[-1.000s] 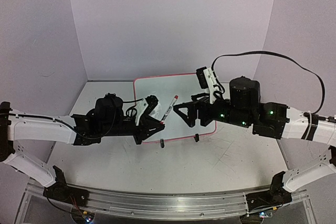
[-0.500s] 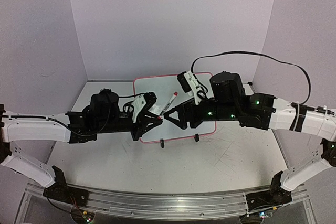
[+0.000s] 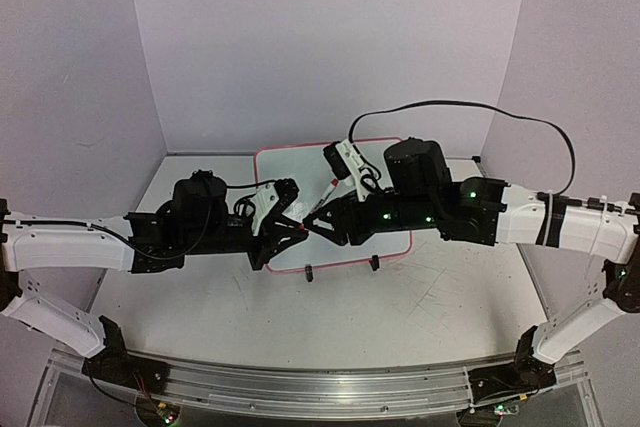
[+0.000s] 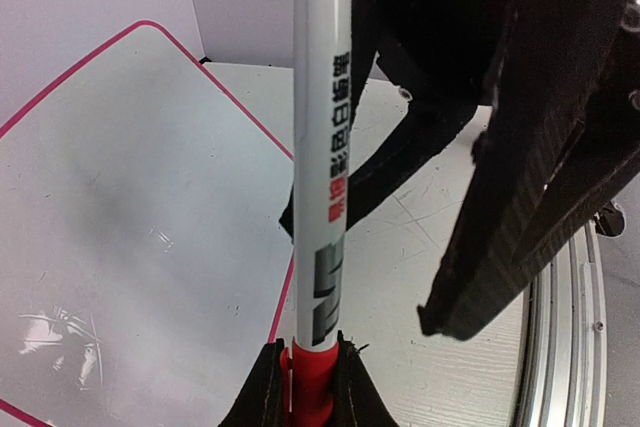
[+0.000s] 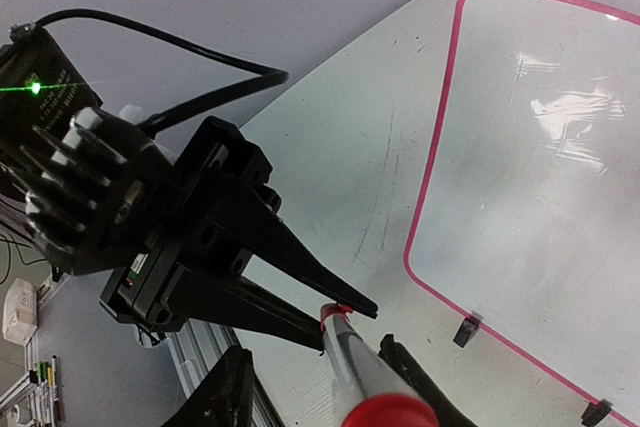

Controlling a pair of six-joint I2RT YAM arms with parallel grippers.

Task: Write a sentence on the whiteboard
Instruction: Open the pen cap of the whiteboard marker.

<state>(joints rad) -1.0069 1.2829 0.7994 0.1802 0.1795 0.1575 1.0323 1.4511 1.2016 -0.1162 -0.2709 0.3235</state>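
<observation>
Both jaws above whiteboard [image 3: 290,162] rim, left clamping marker [image 3: 325,197]

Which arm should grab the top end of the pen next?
Right, probably. The right claw sits open around the pen's free red end, while the left claw is busy pinching the other end.

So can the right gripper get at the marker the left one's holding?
Likely yes: the marker juts clear of the left gripper, its free end between the open fingers of the right gripper, nothing blocking.
</observation>
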